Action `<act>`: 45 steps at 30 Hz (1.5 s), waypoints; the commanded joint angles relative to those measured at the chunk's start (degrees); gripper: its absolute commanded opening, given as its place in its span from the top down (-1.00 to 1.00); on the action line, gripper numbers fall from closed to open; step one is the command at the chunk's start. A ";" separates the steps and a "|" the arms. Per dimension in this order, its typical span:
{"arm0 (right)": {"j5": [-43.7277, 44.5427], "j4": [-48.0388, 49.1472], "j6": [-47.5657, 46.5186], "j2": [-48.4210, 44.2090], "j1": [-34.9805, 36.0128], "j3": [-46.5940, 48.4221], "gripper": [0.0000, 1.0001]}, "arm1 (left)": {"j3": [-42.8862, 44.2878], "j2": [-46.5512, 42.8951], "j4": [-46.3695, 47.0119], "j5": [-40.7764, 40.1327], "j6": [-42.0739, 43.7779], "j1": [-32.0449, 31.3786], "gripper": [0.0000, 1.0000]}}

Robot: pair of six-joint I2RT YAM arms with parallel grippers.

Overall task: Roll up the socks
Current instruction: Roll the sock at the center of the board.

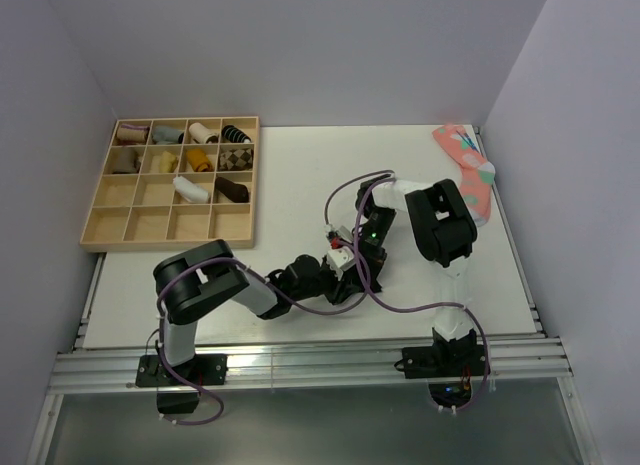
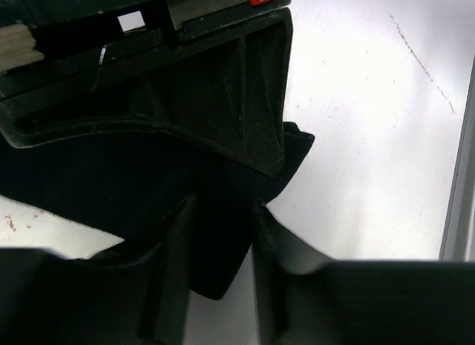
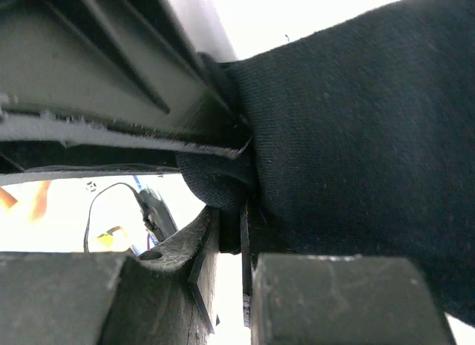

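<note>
A black sock (image 2: 215,256) hangs between my two grippers, which meet over the middle of the table. In the left wrist view my left gripper (image 2: 223,205) has its fingers around a narrow part of the sock, and the right gripper's housing (image 2: 185,85) lies just above it. In the right wrist view my right gripper (image 3: 241,204) is shut on a folded edge of the same sock (image 3: 356,137). In the top view the left gripper (image 1: 333,283) and the right gripper (image 1: 350,260) touch, and they hide most of the sock.
A wooden compartment tray (image 1: 100,220) with several rolled socks stands at the back left. A coral-pink spotted sock (image 1: 468,170) lies at the far right edge. A metal rail (image 1: 300,360) runs along the table's near edge.
</note>
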 commanded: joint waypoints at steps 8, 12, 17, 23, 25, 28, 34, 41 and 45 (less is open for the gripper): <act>1.22 4.07 -0.19 -0.89 -0.79 -0.34 0.84 | 3.30 3.05 -5.51 3.89 -3.65 -0.31 0.99; 1.13 6.79 0.51 -4.57 -1.23 -1.65 0.68 | 5.32 3.58 -9.82 6.18 -7.86 -0.22 0.99; -1.32 8.56 1.21 -8.89 -3.86 -1.66 0.26 | 6.55 1.91 -17.89 7.41 -12.00 0.04 0.99; -3.34 13.29 1.74 -17.06 -7.64 -3.50 0.21 | 9.80 2.35 -25.29 12.67 -17.09 2.23 0.99; -4.40 14.88 0.87 -19.96 -9.75 -5.08 0.18 | 10.24 2.52 -27.05 13.73 -19.03 3.64 0.99; -6.42 14.53 -2.72 -22.25 -13.00 -6.49 0.17 | 11.21 2.70 -28.89 17.25 -22.54 5.92 0.99; -5.02 16.47 -13.27 -29.02 -14.68 -14.93 0.17 | 16.84 5.16 -35.32 25.42 -28.18 9.36 0.99; -6.33 16.29 -20.84 -35.43 -14.59 -19.23 0.13 | 20.96 8.67 -38.83 32.36 -33.35 11.64 0.99; -6.17 17.69 -23.66 -39.82 -14.07 -22.92 0.07 | 23.51 10.34 -41.81 34.92 -34.59 12.78 0.99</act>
